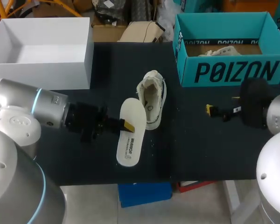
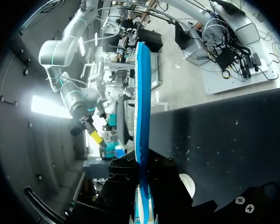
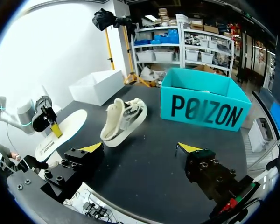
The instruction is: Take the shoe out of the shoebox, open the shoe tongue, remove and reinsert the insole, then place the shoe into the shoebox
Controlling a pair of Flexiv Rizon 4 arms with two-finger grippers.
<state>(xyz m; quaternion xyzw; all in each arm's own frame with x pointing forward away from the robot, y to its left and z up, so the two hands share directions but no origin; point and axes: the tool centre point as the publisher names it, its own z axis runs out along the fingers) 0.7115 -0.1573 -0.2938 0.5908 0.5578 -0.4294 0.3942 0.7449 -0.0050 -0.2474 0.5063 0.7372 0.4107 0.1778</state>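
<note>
Two hazards, two containers.

Hazard 1, slip of the insole (image 1: 130,140). Your left gripper (image 1: 126,125) is clamped on one long edge of it, a finger on each face, and most of its length runs out past the fingertips on both sides. I cannot tell whether it touches the table (image 1: 191,149). A thin, bendy piece pinched this way may twist or slide loose as you carry it toward the shoe.

Hazard 2, shoe (image 1: 151,98) shifting. It stands on its sole just beyond the left gripper's fingertips, close beside the insole, with its mouth gaping and nothing bracing it. If you push the insole in one-handed, the shoe will probably skid or roll, and the insole could buckle at the collar. Your right gripper (image 3: 140,148) stands wide apart with nothing between its fingers, and the shoe is ahead of it and well apart. Consider bringing it in as a brace.

Container 1, shoebox (image 1: 233,70): teal and open-topped, ahead of the right gripper, past the shoe. On its brown floor lies a white item (image 1: 221,50), too small to tell what it is.

Container 2, white box (image 1: 42,77): open-topped, on the far side of your left arm, well away from its fingertips. Only its white walls and floor show.
</note>
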